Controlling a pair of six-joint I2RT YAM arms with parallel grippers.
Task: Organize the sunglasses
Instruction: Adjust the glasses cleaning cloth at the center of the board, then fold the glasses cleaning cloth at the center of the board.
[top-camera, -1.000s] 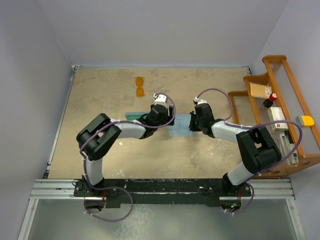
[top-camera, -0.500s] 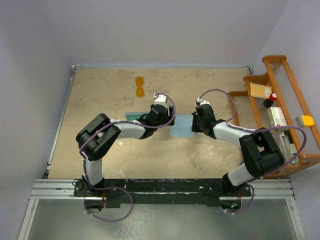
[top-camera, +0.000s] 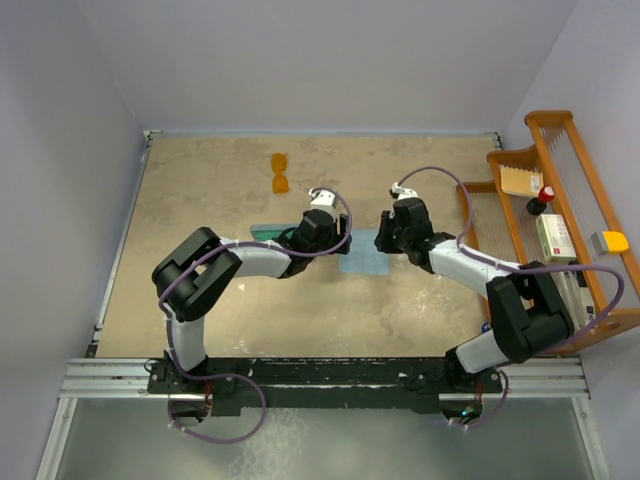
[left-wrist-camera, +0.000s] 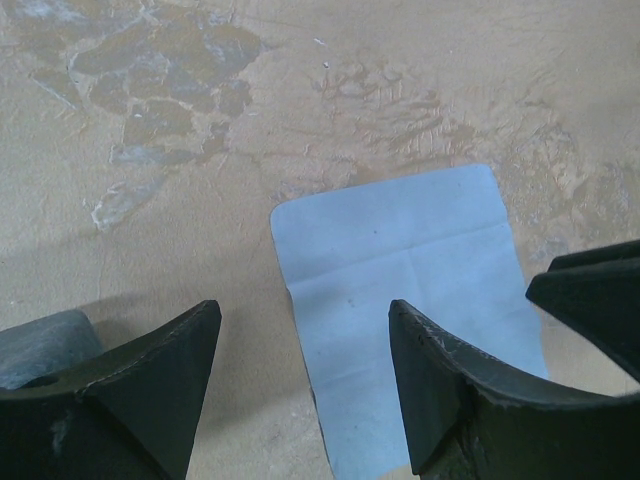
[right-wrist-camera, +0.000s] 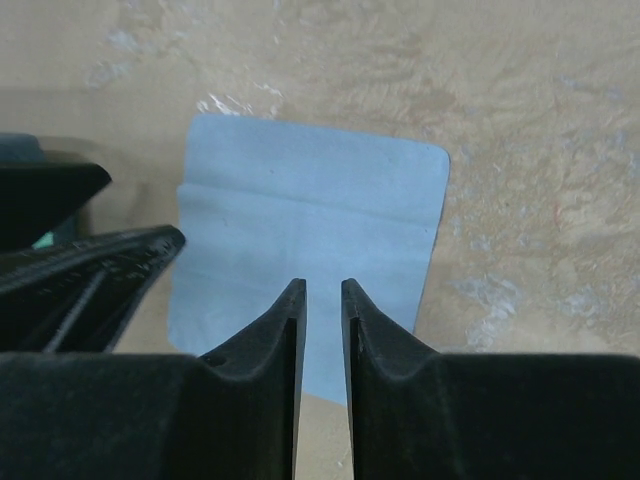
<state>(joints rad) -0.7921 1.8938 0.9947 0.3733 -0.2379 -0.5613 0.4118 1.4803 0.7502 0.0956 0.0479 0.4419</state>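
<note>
Sandy, mottled beige covers the table (top-camera: 200, 190), its surface rough and blotchy in both wrist views. At the centre of the overhead view a thin pale-blue cloth (top-camera: 362, 255) lies flat. It is rectangular with rounded corners and crossed by soft fold creases.

The sunglasses (top-camera: 280, 172), with small translucent orange lenses, lie on the bare table in the upper centre-left of the overhead view. They are outside the case and well apart from both arms.

The case (top-camera: 266, 230) shows only a strip of teal lining and a grey-blue rounded edge. The left arm covers the rest, so we cannot tell what lies in it.

The left gripper (left-wrist-camera: 300, 315) hangs over the cloth's left edge, its dark matte fingers spread wide with nothing between them. The right gripper (right-wrist-camera: 322, 292) faces it above the cloth, its fingers parted by a narrow slit and holding nothing.

At the right edge stands an orange wooden rack (top-camera: 548, 119) holding a few small items.
</note>
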